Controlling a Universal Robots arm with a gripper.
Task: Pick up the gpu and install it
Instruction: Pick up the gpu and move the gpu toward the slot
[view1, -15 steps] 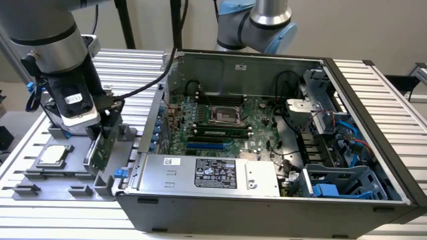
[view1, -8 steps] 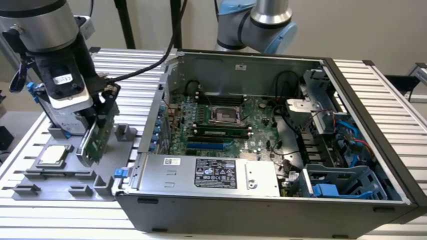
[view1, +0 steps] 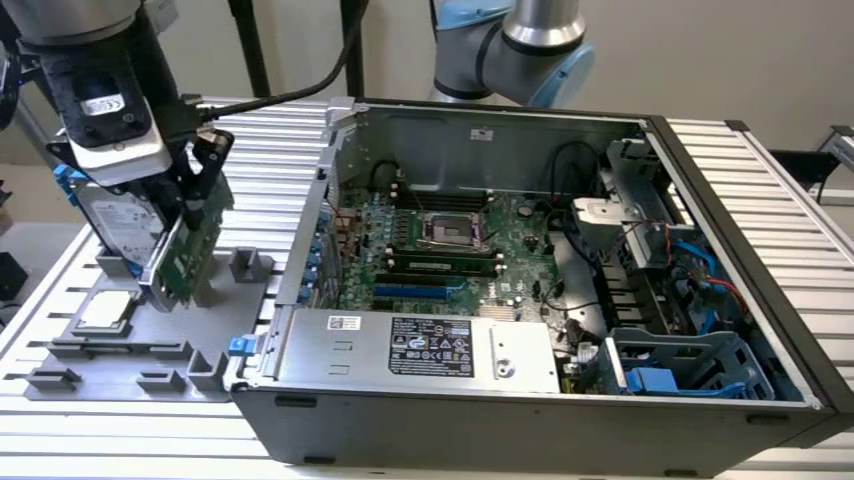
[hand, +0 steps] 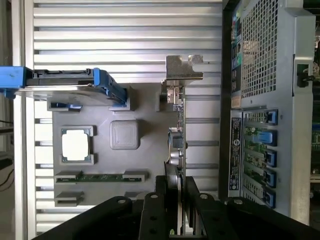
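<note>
The open case (view1: 441, 430) fills the worktop (view1: 774, 200) at the exterior view's right, with the grey tray (view1: 120, 365) at its left. The gpu (view1: 180, 255) hangs on edge above the tray, with the gripper (hand: 175, 184) above it, jaws clenched on its top edge. A square hold and a straight push look wise, lest the card bind.

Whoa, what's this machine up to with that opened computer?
A robot arm is over a gray parts tray beside the open computer case. Its jaws are closed on the top edge of the gpu, a green card held on edge above the tray, next to a hard drive and a processor chip. The card is not yet in the case.
</note>
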